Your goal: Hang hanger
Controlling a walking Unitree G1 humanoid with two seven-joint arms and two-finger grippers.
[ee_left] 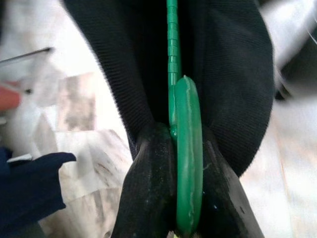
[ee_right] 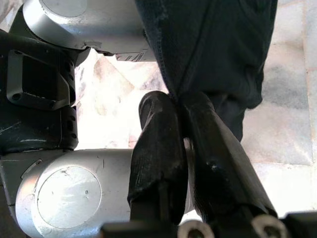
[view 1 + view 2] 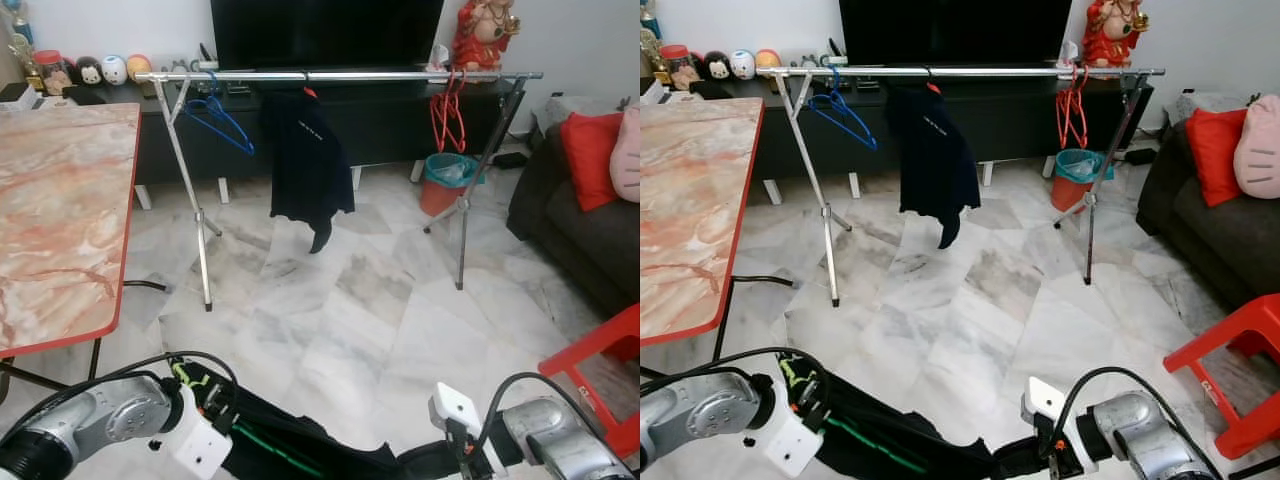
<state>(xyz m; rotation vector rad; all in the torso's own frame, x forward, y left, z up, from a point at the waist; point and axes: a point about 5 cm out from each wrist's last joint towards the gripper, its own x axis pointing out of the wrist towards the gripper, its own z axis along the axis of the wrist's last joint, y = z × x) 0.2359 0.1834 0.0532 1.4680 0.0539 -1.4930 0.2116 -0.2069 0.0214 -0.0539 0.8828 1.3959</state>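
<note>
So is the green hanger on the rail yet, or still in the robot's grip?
In its grip: the left gripper is shut on the green hanger inside the dark garment, low over the floor, short of the rail.

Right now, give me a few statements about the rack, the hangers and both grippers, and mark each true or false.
1. The left gripper is clamped on a green hanger. True.
2. The right gripper is open and holds nothing. False: it pinches dark clothing.
3. A blue hanger hangs on the rack. True.
4. The rack stands bare of clothes. False: a dark garment hangs there.
5. The red hangers lie on the floor. False: they hang on the rack.
</note>
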